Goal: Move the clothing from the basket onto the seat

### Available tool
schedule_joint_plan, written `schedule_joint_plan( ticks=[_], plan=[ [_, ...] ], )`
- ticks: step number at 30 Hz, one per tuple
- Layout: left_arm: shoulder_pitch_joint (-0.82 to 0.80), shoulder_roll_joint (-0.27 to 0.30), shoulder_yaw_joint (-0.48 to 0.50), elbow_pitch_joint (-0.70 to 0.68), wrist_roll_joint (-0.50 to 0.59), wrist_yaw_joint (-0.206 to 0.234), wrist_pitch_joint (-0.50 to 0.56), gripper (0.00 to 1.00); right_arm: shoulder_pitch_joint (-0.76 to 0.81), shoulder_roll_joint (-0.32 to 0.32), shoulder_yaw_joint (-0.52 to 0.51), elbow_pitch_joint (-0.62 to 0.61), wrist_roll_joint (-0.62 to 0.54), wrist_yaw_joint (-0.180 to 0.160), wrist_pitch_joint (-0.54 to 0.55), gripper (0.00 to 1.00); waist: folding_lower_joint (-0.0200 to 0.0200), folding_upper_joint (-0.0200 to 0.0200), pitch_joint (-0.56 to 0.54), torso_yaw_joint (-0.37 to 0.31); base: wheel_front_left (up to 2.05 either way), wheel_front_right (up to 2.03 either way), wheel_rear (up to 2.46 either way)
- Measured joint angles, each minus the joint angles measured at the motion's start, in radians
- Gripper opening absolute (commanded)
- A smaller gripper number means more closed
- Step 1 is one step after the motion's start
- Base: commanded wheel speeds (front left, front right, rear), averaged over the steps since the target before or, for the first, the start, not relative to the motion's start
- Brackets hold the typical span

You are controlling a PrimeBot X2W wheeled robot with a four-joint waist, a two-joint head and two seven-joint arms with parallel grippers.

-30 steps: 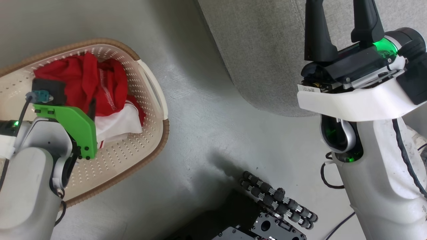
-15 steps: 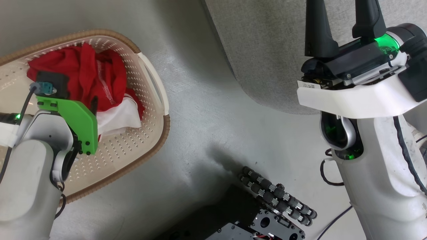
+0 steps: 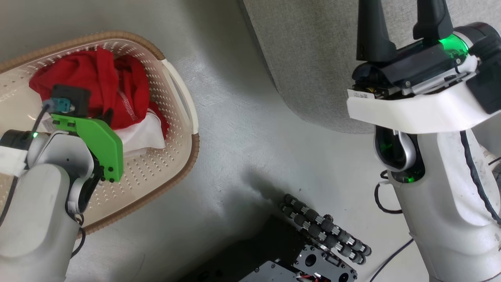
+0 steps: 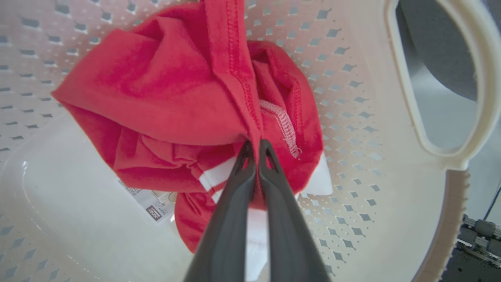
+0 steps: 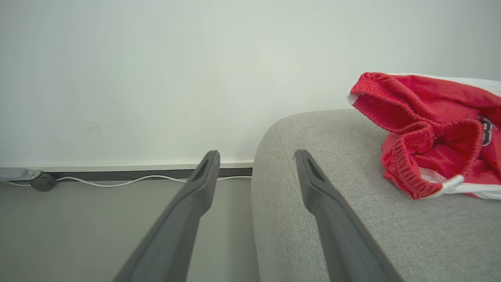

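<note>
left claw [image 4: 256, 144] pinching red clothing [image 4: 168, 90] in basket [image 4: 352, 117], right claw [image 5: 256, 154] spread wide

Grey floor [image 3: 235, 137] with the basket [image 3: 176, 149], the seat [image 3: 313, 58] and a cable [image 5: 117, 183]

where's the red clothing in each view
head view: clothing upper left, bunched in the basket.
left wrist view: clothing at centre, a fold pinched in the shut left gripper.
right wrist view: another red garment at right, lying on the seat.
shared landmarks: the basket's white handle links head and left wrist; the seat links head and right wrist.
</note>
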Motion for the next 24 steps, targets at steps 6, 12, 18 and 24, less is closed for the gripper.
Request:
schedule_joint_plan(
  ticks=[6,12,18,24],
  plan=[
    [0.000,-0.063,0.030,0.003,-0.057,-0.014,-0.109,0.00,-0.013,0.001,-0.024,0.032,-0.042,0.000,0.000,1.00,0.0000,0.0000,-0.029,0.005,0.00,0.00,0.00],
    [0.008,-0.117,0.075,-0.020,-0.098,-0.026,-0.240,0.00,-0.009,0.000,-0.089,0.054,-0.101,0.000,0.000,1.00,-0.0001,0.0000,-0.083,0.047,0.00,0.00,0.00],
    [0.055,-0.130,0.126,-0.064,-0.131,-0.028,-0.371,0.00,-0.005,-0.026,-0.129,0.067,-0.130,0.015,0.000,1.00,-0.0001,0.0000,-0.149,0.112,0.00,0.00,0.00],
    [0.116,-0.157,0.151,-0.114,-0.142,-0.036,-0.490,0.00,-0.002,-0.066,-0.150,0.088,-0.155,0.042,0.000,1.00,-0.0001,0.0000,-0.222,0.185,0.00,0.00,0.00]
  ],
)
